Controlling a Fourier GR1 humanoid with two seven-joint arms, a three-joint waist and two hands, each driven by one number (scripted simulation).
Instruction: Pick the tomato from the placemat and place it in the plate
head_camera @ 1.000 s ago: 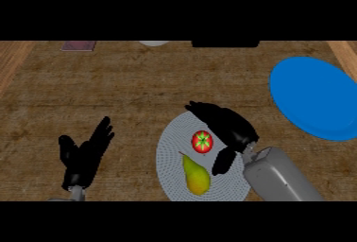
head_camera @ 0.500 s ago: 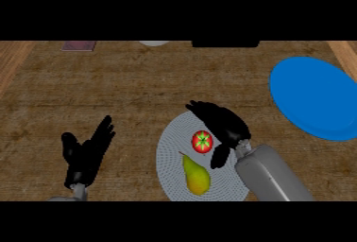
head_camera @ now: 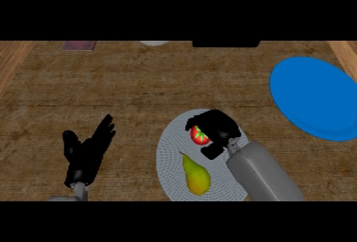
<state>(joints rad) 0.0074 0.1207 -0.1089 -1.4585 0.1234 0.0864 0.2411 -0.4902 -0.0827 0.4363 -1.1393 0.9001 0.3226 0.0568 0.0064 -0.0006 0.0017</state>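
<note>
On the placemat [head_camera: 171, 160]: tomato [head_camera: 199, 135], pear [head_camera: 196, 175] near it
Right hand [head_camera: 219, 125]: curled round tomato
Left hand [head_camera: 87, 151]: open, lower left
Plate [head_camera: 314, 99]: far right

Setting: a kitchen counter, domestic in look.

Evidence:
- A brown wood-grain surface [head_camera: 140, 90] fills the view. A paler wooden strip [head_camera: 14, 61] edges it at the far left corner.
- Tableware: a round grey woven placemat [head_camera: 171, 156] sits near the front, and a round blue plate [head_camera: 314, 99] sits apart from it at the right.
- Fresh produce at the placemat: a yellow-green pear [head_camera: 195, 176] lies on it, beside a red tomato [head_camera: 199, 134] with a green stem star.
- Far edge, all cut off by the view: a small white rounded object [head_camera: 154, 43], a dark rectangular block [head_camera: 225, 43] and a flat purplish-brown item [head_camera: 79, 45] — none identifiable.
</note>
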